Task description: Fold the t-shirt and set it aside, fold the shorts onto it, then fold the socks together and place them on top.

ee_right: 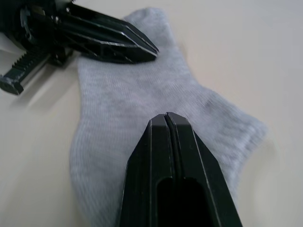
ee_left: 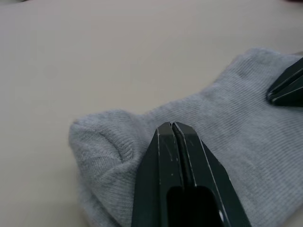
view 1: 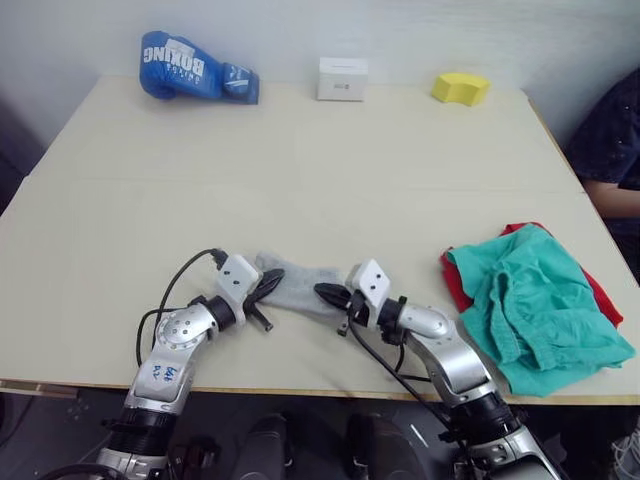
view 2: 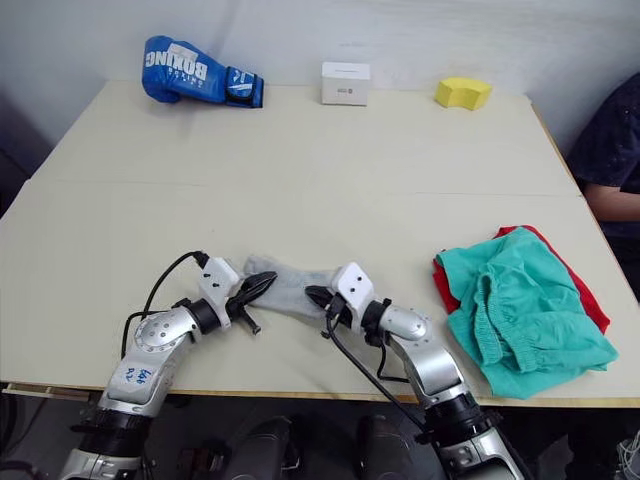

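Both hands [view 1: 268,288] [view 1: 328,293] press the socks [view 1: 300,285] between them.

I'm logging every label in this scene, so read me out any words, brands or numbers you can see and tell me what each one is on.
"BOXING": white letters on the blue boxing glove at the table's far edge; a smaller line beneath is too blurred to read.
Blue handwriting on the left arm's white cover: illegible.
White box: a faint mark, too small to read.
Nothing readable on the yellow block, socks, shorts or t-shirt.
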### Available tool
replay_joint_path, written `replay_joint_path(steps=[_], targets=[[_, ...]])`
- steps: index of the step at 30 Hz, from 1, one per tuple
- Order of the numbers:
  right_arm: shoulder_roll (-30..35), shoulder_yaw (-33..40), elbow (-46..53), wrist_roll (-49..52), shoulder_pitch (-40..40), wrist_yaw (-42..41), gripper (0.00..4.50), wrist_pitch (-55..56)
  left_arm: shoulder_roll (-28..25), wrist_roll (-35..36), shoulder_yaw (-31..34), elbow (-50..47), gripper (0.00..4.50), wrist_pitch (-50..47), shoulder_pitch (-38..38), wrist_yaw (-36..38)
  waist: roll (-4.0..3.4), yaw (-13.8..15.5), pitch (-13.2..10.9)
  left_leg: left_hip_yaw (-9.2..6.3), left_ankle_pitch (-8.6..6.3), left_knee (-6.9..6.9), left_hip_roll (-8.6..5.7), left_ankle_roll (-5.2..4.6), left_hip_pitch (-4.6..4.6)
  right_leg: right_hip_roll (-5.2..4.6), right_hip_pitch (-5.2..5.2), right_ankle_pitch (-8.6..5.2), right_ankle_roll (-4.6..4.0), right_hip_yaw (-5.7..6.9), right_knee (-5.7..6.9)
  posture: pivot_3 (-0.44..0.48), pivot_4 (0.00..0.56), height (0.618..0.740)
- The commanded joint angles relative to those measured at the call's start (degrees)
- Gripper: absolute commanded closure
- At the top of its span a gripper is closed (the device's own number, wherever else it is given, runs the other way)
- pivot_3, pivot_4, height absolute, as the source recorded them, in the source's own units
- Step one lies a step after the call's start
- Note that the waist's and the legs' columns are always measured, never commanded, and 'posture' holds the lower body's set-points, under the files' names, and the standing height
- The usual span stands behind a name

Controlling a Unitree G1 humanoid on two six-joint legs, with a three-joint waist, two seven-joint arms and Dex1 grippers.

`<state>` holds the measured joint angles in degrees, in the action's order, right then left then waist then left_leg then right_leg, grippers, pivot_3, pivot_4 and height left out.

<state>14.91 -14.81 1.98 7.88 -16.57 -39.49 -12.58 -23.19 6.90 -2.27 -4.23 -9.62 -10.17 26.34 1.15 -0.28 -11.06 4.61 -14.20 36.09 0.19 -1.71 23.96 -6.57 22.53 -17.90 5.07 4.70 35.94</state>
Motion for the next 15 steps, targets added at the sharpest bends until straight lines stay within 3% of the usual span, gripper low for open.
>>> replay_joint_path(steps=[1,4,7,11,15], targets=[[2.5,1.8,2.1,0.7,1.9,-0.9,4.5,-0.6,0.7,2.6,9.2,0.3,4.48,-2.1,0.8,-5.8,0.0,0.0,0.0,0.0,0.0,-0.01,0.04,0.0,-0.09,0.01,-0.05,0.0,0.0,-0.02,0.02,0.0,0.15,0.74],[3.0,1.9,2.8,1.2,2.2,-1.1,4.5,-0.8,2.5,14.2,16.8,-2.4,4.48,-2.7,0.4,-2.6,0.0,-0.1,0.0,0.01,0.0,-0.06,0.11,0.01,-0.23,0.03,-0.1,-0.01,-0.02,-0.06,0.05,0.0,0.15,0.74],[3.1,2.5,3.7,2.2,2.0,-1.8,4.5,-0.4,-0.2,18.9,18.3,-4.4,4.48,-4.6,1.6,3.8,0.0,0.0,0.0,0.02,0.0,-0.06,0.13,0.08,-0.21,0.04,-0.09,-0.02,-0.04,-0.04,0.02,0.0,0.15,0.74],[3.0,3.9,4.7,4.0,0.4,-2.1,4.5,-0.6,-3.8,20.2,17.2,-4.5,4.48,-6.2,1.9,8.7,0.01,0.1,0.0,0.09,0.01,-0.02,0.06,0.12,-0.18,0.02,-0.11,-0.02,-0.04,-0.1,-0.04,0.0,0.15,0.74],[2.9,4.0,5.3,4.9,-3.5,-3.2,4.5,-0.3,-5.2,16.4,13.4,-0.8,4.48,-4.4,-1.5,10.6,0.0,0.1,0.0,0.13,-0.04,-0.03,0.06,0.03,-0.17,0.01,-0.07,-0.01,-0.04,-0.16,-0.02,0.0,0.15,0.74]])
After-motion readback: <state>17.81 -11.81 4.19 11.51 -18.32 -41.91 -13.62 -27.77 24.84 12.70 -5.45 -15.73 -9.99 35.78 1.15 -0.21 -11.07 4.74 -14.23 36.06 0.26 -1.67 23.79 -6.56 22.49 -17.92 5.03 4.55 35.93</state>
